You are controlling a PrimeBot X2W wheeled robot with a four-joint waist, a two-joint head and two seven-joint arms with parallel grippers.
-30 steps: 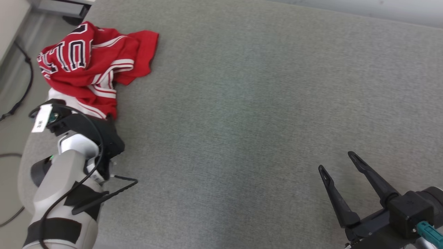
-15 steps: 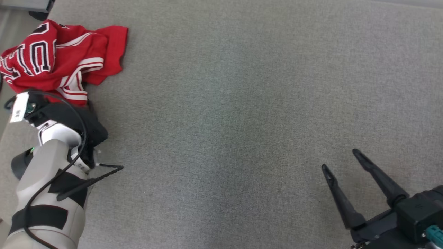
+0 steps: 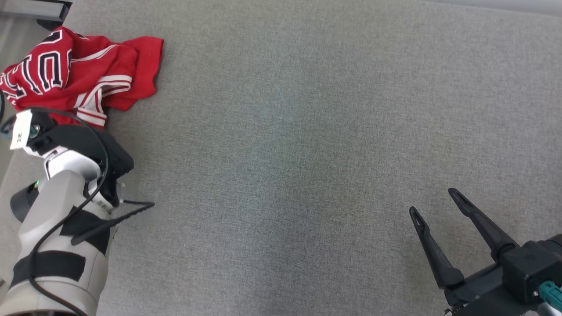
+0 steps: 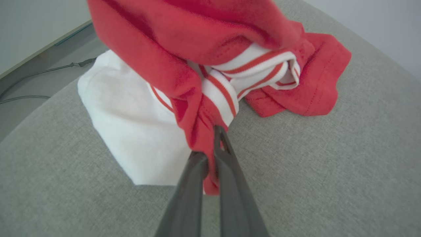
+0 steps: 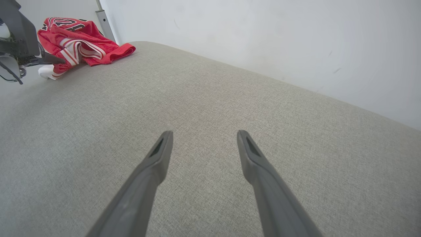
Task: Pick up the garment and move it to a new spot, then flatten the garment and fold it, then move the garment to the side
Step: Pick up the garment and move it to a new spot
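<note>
a wide grey padded surface (image 3: 307, 153) runs back to a pale wall (image 5: 263, 39). at its far left corner the left gripper (image 4: 210, 148) has just snapped shut. its two dark fingers, apart a moment ago, now press together on a bunched fold of the garment (image 4: 184, 49), right where the red cloth meets the red-and-white striped trim (image 4: 223, 95). that looks like the pick-up grasp made, so i'd say lifting it and carrying it toward the open middle comes next. the garment is a crumpled red jersey with black-and-white lettering (image 3: 39, 74), heaped up, one red flap spilling onto the surface. a white piece (image 4: 131, 131) lies under it; whether it belongs to the jersey i can't tell. the right gripper (image 3: 432, 201) hovers well apart, fingers spread, holding nothing.
</note>
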